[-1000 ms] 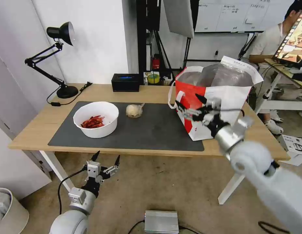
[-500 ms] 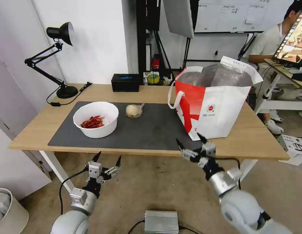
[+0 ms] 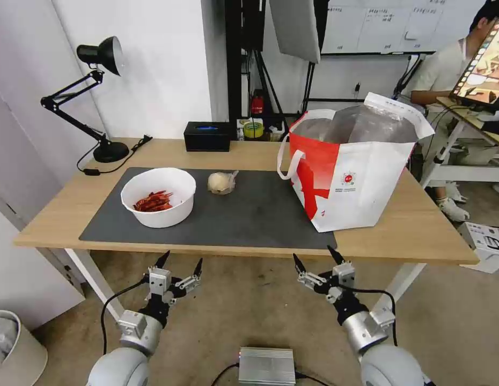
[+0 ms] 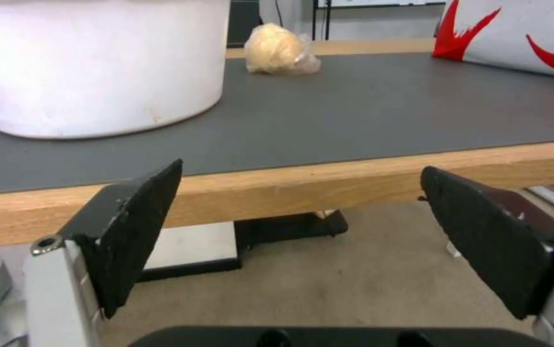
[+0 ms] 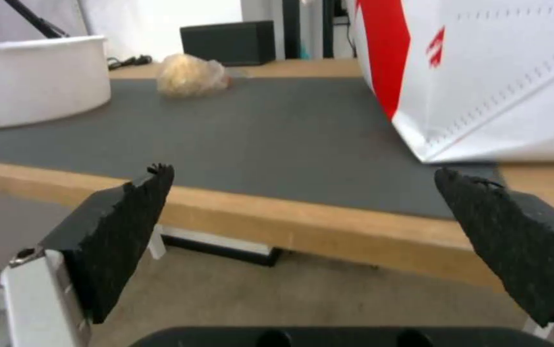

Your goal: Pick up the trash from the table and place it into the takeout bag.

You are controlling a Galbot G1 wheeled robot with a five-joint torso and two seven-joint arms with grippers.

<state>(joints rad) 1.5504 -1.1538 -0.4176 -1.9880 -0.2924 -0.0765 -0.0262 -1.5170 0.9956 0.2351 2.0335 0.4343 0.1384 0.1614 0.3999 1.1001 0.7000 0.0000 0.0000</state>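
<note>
Nearest to the robot, both claws are just in front of the bench, slightly above the height of its top. The left claw and the right claw are both spread wide and hold nothing.

On the dark grey mat stands the white bowl with red scraps inside it. Near it on the mat lies a balled plastic wrap; what it holds I cannot make out.

To the right stands the takeout bag, upright and open, partly on the mat. Its silver lining is visible, but its inside is hidden from here.

Farther back on the bench stand a black box and a black desk lamp, before a white wall.
</note>
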